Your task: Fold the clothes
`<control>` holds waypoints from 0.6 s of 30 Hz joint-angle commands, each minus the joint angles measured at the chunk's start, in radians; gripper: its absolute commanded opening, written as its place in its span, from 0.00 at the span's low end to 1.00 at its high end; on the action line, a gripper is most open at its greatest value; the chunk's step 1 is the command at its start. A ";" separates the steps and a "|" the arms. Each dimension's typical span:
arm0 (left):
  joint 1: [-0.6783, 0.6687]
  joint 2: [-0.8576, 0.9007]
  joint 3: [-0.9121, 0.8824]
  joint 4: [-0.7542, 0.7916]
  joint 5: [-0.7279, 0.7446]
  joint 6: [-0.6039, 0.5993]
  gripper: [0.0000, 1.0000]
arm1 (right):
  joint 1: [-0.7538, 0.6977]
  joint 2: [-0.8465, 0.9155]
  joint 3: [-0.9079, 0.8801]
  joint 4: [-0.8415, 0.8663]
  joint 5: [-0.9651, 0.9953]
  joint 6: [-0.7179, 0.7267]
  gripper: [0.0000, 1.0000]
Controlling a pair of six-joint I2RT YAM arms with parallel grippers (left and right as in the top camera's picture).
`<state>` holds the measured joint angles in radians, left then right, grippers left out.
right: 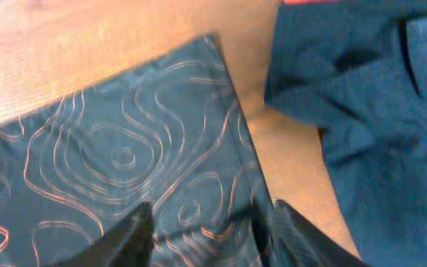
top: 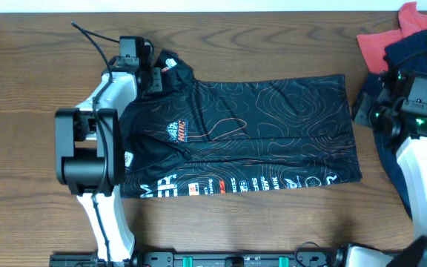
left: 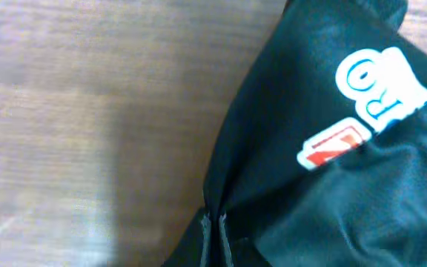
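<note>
Black fabric of the shirt point(top: 273, 126) is lying flat on the middle of the table point(top: 21, 59), its near long edge already turned over. The collar end is being pinched by the closed left gripper point(top: 154, 74), while the hem is being approached by the right gripper point(right: 212, 226), fingers spread. The crosswise folds are being judged outstanding.

The shirt point(top: 273, 126) is lying spread across the table point(top: 35, 44), its collar end pointing left and its hem pointing right. It is showing black cloth with thin orange-white contour lines, an orange-and-white chest logo point(top: 178, 132), and a row of white marks along its near edge. Its upper-left sleeve point(top: 170, 67), bearing a white-and-red patch, is bunching up.
</note>
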<state>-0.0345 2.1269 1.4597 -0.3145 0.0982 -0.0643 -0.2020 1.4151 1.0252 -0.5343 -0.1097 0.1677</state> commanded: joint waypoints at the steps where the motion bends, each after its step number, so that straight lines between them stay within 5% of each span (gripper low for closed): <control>1: 0.005 -0.096 0.015 -0.069 0.000 -0.083 0.06 | 0.032 0.072 0.005 0.061 -0.004 -0.008 0.59; 18: 0.005 -0.153 0.015 -0.314 0.103 -0.084 0.06 | 0.060 0.657 0.358 0.271 0.030 -0.008 0.68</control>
<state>-0.0345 1.9759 1.4612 -0.6247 0.1886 -0.1356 -0.1577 2.0167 1.3521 -0.2707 -0.0822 0.1661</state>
